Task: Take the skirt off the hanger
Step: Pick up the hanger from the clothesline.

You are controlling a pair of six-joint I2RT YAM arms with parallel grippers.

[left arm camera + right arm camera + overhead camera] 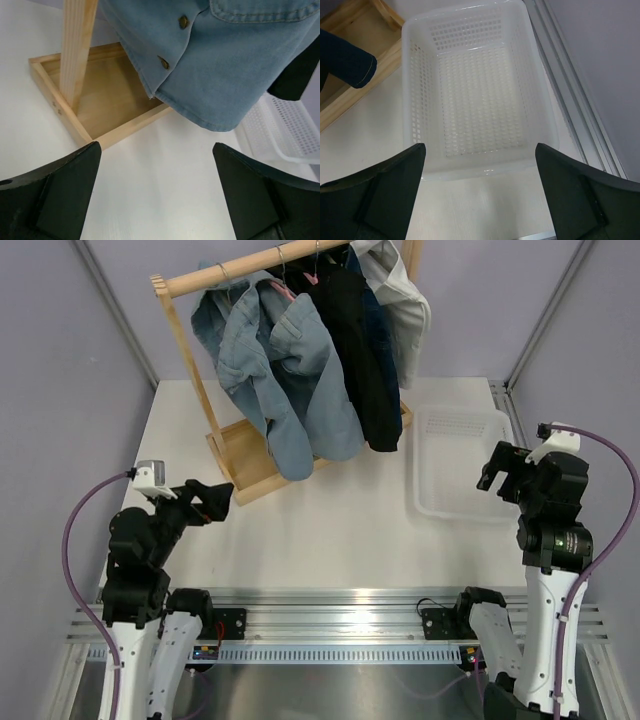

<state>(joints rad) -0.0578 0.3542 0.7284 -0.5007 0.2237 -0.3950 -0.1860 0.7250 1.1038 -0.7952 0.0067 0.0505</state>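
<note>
Skirt [225, 60], judged to be the buttoned pale denim piece, hangs on the wooden rack [250, 265] at 11 o'clock on the counter [330, 530]. Its hem sits just above the rack's base tray, beside darker garments; the hanger's grip on it cannot be made out. Left hand [215, 502], at 8 o'clock, fingers apart and empty, faces that hem, likely staged for the first grasp. Right hand [497, 472], at 3 o'clock, likewise apart and empty, hovers over the white basket [455, 460], probably the drop point.
</note>
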